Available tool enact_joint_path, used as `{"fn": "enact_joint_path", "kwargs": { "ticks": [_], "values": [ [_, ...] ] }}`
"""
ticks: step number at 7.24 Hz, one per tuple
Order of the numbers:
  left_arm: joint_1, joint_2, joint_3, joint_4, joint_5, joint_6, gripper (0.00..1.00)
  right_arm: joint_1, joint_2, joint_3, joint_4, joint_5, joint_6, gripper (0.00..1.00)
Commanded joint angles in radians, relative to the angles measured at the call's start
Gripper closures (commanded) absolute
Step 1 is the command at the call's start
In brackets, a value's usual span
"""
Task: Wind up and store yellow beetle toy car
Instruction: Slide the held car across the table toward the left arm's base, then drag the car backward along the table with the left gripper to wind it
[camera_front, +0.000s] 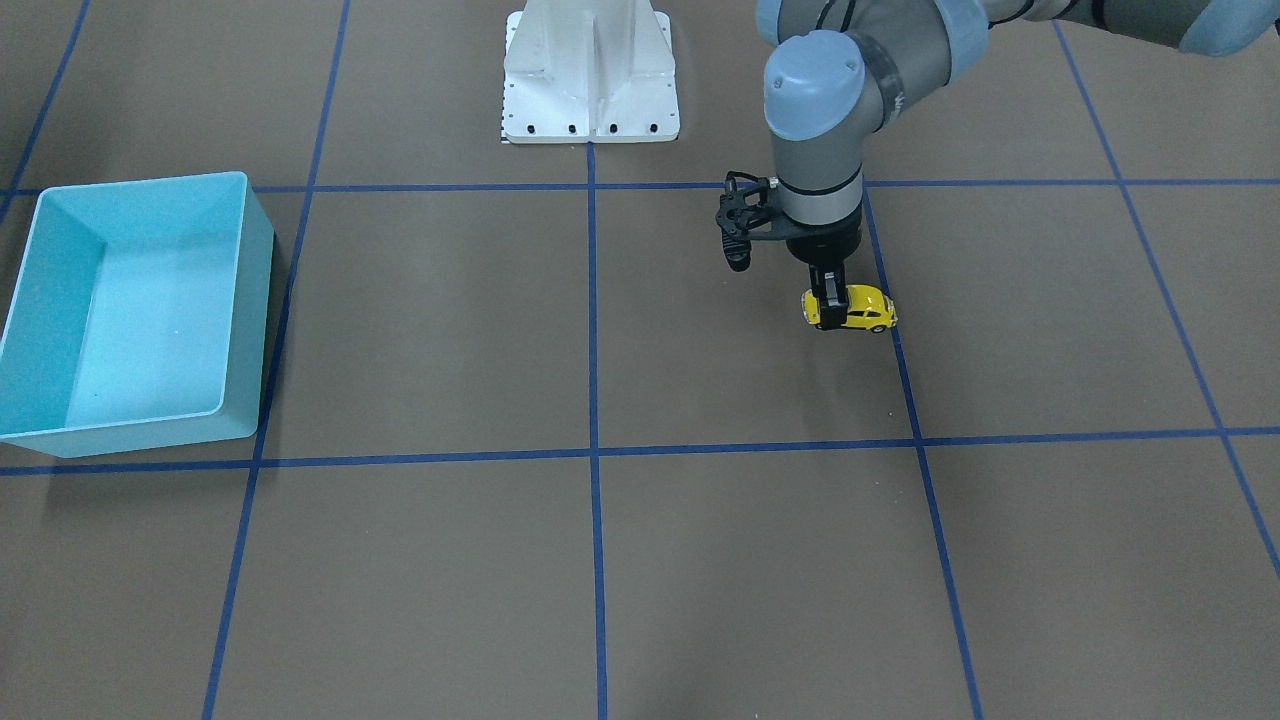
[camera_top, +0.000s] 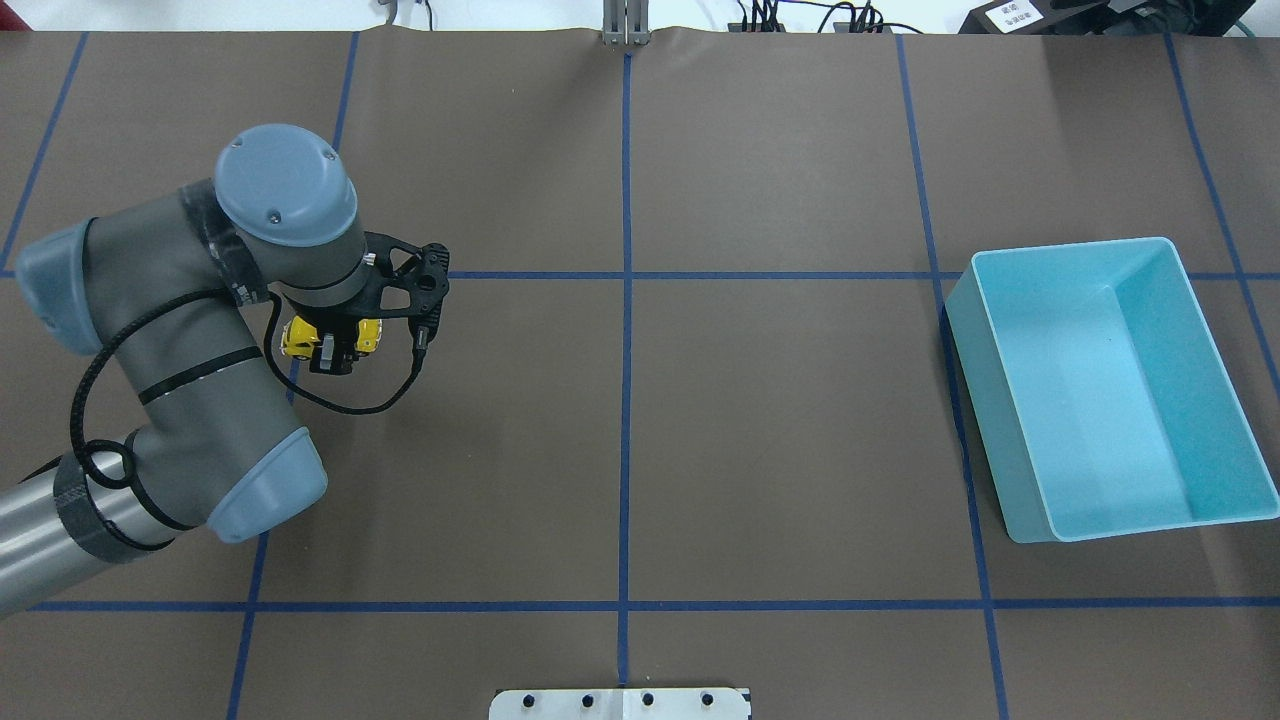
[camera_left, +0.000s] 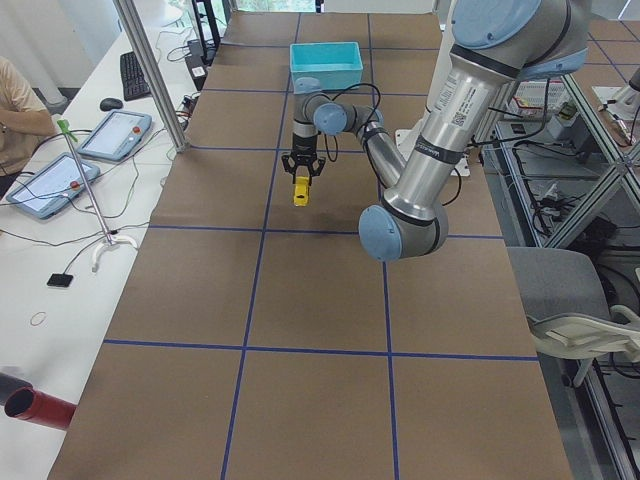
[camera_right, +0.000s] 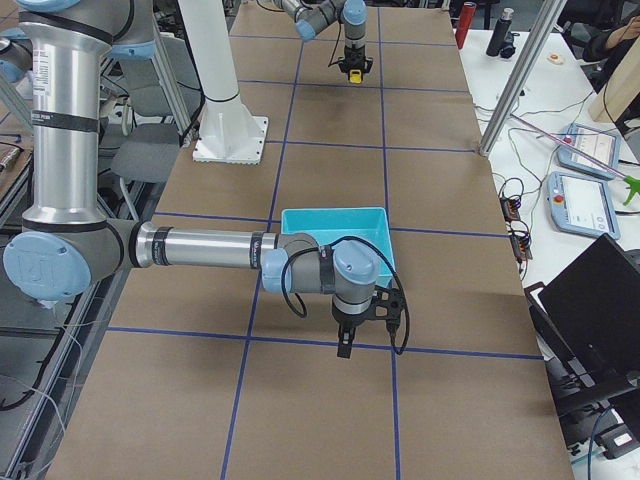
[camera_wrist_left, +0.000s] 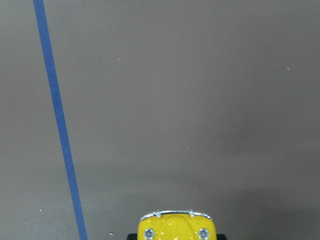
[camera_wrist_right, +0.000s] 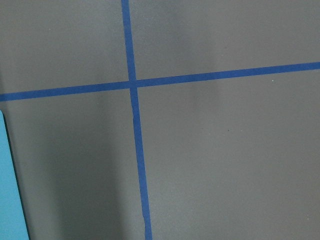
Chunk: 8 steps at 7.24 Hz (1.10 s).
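The yellow beetle toy car (camera_front: 868, 308), tiny and rounded with dark windows, black wheels, a chrome bumper and two round headlights, hangs upright and level, pinched across its body by the left tool (camera_front: 832, 312), in the air over the brown worktop (camera_front: 700, 560), well apart from the light blue bin (camera_front: 250, 300).

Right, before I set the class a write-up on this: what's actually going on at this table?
The robot's left pincer is shut on the yellow beetle toy car, low over the brown table on the robot's left side. The light blue bin sits empty on the robot's right. The right pincer hangs over the table beside the bin; whether it is open cannot be told. The car is not yet stored.
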<state>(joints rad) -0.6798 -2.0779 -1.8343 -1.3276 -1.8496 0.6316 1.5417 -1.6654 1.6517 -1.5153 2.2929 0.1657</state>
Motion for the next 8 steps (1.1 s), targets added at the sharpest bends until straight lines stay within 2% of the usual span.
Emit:
{"fn": "enact_joint_path", "kwargs": {
  "ticks": [1,2,4,6,8],
  "values": [
    [-0.007,0.053,0.021,-0.135,-0.061,-0.001,1.00,0.000,-0.011,0.005,0.001,-0.007,-0.002,0.00],
    [-0.007,0.076,0.018,-0.177,-0.097,-0.003,1.00,0.000,-0.014,0.005,0.003,-0.006,-0.002,0.00],
    [-0.007,0.087,0.039,-0.211,-0.099,0.008,1.00,0.000,-0.016,0.005,0.003,-0.006,-0.002,0.00],
    [-0.007,0.130,0.050,-0.297,-0.099,0.008,1.00,0.000,-0.022,0.006,0.004,-0.006,-0.002,0.00],
    [-0.007,0.156,0.049,-0.317,-0.099,0.019,1.00,0.000,-0.022,0.006,0.004,-0.006,-0.002,0.00]
  ]
}}
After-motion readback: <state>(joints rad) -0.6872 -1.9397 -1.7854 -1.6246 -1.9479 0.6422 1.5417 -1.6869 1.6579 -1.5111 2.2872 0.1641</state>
